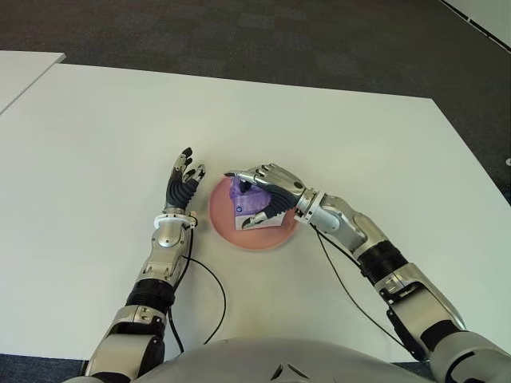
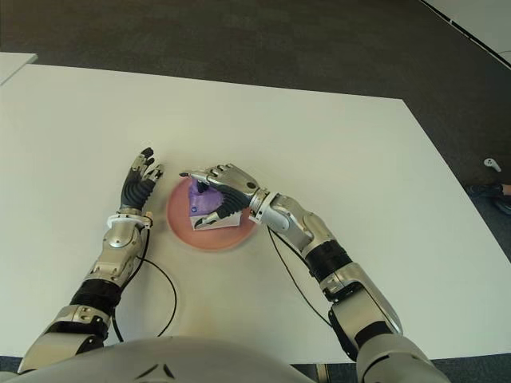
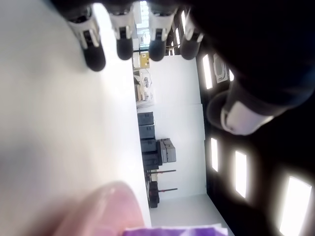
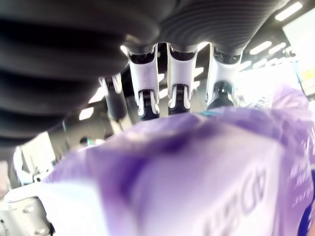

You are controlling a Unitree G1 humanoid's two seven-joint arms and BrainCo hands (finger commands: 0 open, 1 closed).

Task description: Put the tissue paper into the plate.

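Note:
A purple tissue paper pack [image 1: 249, 204] sits inside the pink plate [image 1: 223, 226] on the white table [image 1: 104, 144]. My right hand [image 1: 239, 199] reaches over the plate from the right, its fingers curled over the pack and the thumb over its near side. The right wrist view shows the pack [image 4: 197, 167] filling the palm, with the fingertips [image 4: 177, 93] just past it. My left hand [image 1: 182, 185] is just left of the plate, fingers [image 3: 123, 44] straight and spread, holding nothing.
A thin black cable [image 1: 215, 287] loops on the table near my body, between the arms. Dark floor [image 1: 239, 40] lies beyond the table's far edge. A second white table [image 1: 24, 72] stands at the far left.

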